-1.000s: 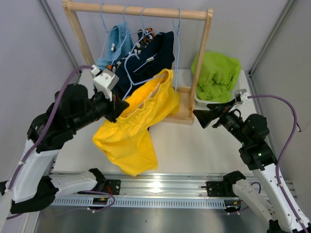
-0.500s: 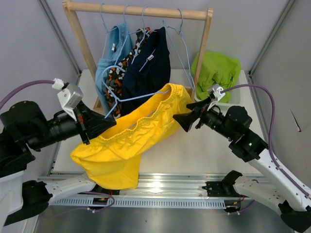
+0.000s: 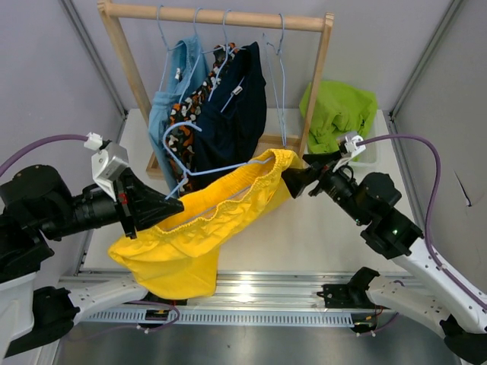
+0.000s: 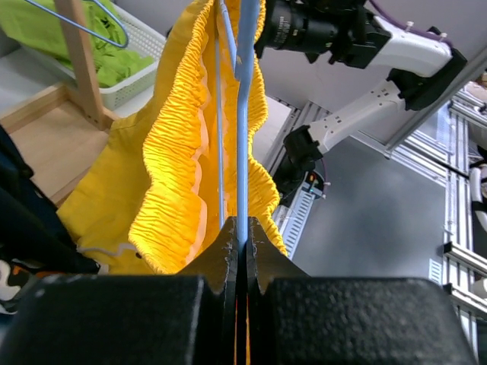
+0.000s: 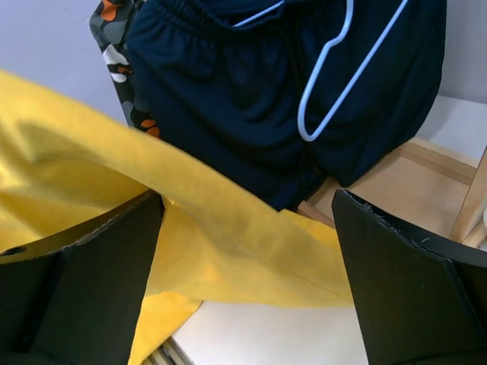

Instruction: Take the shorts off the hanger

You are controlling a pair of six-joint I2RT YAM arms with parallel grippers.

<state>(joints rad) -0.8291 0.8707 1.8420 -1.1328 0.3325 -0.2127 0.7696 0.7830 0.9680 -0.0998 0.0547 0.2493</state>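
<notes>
on a blue hanger (image 4: 242, 152), yellow shorts (image 3: 198, 228), ruffled

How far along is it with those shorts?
Done: lime green shorts lie off the rack. In hand: left gripper clamps the hanger carrying the yellow shorts; open right gripper straddles their fabric. Left: light blue, camouflage and navy shorts hang on it.

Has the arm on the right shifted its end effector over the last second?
Yes. The right end effector moved leftward, from below the lime green shorts to in front of the rack's right post, and now sits open around the yellow shorts.
</notes>
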